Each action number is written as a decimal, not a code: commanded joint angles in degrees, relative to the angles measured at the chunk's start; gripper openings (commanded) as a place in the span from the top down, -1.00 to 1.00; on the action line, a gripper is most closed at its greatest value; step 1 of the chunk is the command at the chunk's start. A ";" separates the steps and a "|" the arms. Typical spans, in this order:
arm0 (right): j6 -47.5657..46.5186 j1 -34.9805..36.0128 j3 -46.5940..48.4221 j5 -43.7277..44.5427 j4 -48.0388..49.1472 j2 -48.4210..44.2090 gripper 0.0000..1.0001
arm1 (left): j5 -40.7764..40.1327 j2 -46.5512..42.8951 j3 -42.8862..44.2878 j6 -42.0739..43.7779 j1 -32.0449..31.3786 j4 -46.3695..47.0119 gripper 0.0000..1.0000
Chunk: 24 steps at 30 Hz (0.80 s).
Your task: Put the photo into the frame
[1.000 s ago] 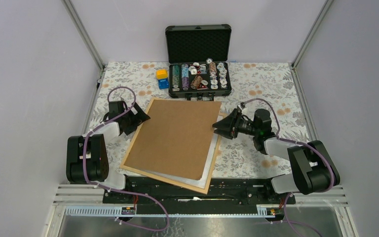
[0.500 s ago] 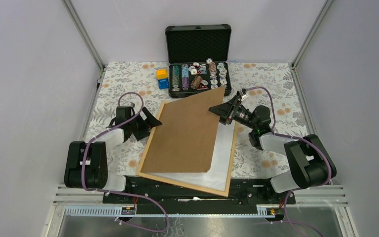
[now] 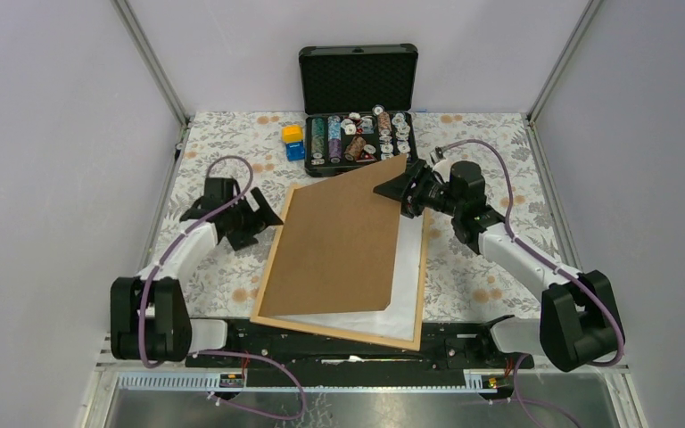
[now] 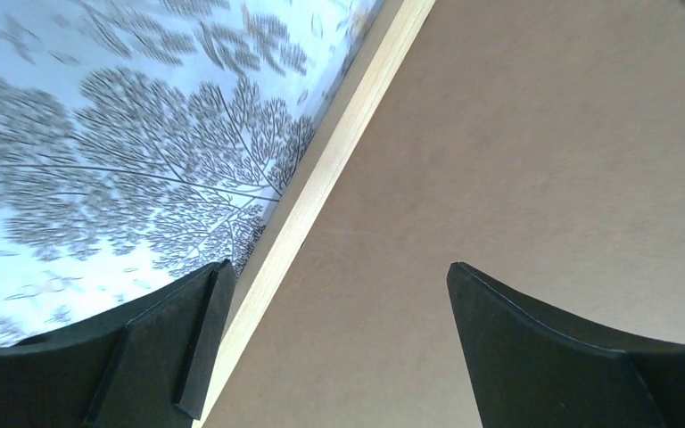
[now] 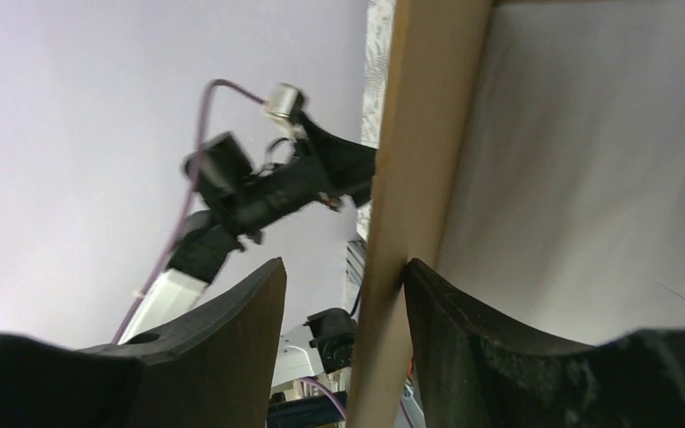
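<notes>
The top camera hangs above and behind the arm bases, looking down and forward from afar over the whole surface [image 3: 232, 134]. The left wrist camera sits right behind the left end effector [image 4: 334, 294], facing down at close range: the frame [image 4: 321, 178] rail runs between its fingers, with the brown board [image 4: 535, 160] to their right. The right wrist camera looks out past the right end effector [image 5: 343, 272], along the board's edge toward the left arm [image 5: 250, 192]. All three views share the board.
</notes>
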 commanded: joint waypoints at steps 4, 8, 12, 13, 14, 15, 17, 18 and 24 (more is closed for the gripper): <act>-4.68 0.58 5.41 1.86 -12.41 -3.04 -0.20 | -14.35 -11.69 13.99 7.01 -2.85 -14.31 -0.97; -4.10 0.65 7.00 1.58 -14.44 -2.89 -0.21 | -16.82 -16.72 22.34 7.37 -20.77 -14.15 -0.97; -1.84 1.36 8.22 2.56 -16.30 -3.19 -0.19 | -22.17 -13.46 28.12 4.87 -43.14 -11.09 -0.98; -1.64 1.75 8.93 3.30 -17.54 -3.26 -0.19 | -26.35 -10.23 31.26 5.15 -50.02 -12.14 -0.97; -1.51 2.03 9.66 3.92 -18.78 -3.30 -0.19 | -31.17 -6.46 35.02 5.38 -56.33 -13.78 -0.98; -1.42 2.33 10.42 4.62 -20.05 -3.31 -0.18 | -35.90 -2.22 39.49 5.74 -61.77 -16.58 -0.97; -1.10 2.62 11.44 5.86 -21.79 -3.31 -0.18 | -46.66 6.39 49.77 4.80 -69.96 -25.56 -0.97; -0.93 2.71 11.66 6.26 -22.15 -3.31 -0.18 | -51.00 10.13 54.27 4.13 -72.97 -28.92 -0.98; 1.85 2.90 12.77 8.60 -26.23 -3.58 -0.14 | -59.78 23.73 68.07 -0.64 -80.96 -40.33 -0.95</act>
